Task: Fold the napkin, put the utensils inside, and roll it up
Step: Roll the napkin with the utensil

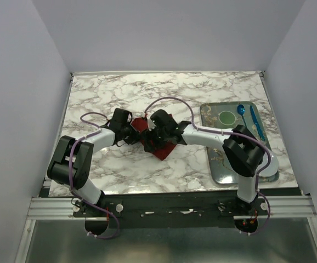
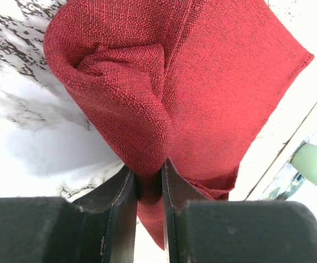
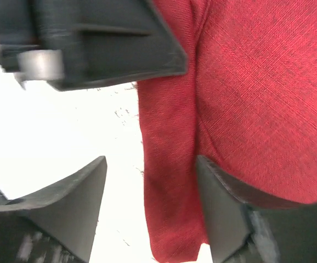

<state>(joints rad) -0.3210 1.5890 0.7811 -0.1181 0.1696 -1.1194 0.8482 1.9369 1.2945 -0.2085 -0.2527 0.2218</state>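
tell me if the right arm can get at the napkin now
Probably yes: the right gripper stands open astride a fold of the napkin; the left gripper pinches it nearby without blocking.

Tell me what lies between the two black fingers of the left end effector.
A bunched fold of the dark red cloth napkin, pinched between the left end effector's black fingers; the left wrist view shows it.

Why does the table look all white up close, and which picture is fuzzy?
Right wrist view: fuzzy all over, and bright light washes the table out to plain white. Left wrist view: sharp, the napkin shows its weave, and a soft grey shadow lies beside it. Top view: the light is even, so the marble veins show.
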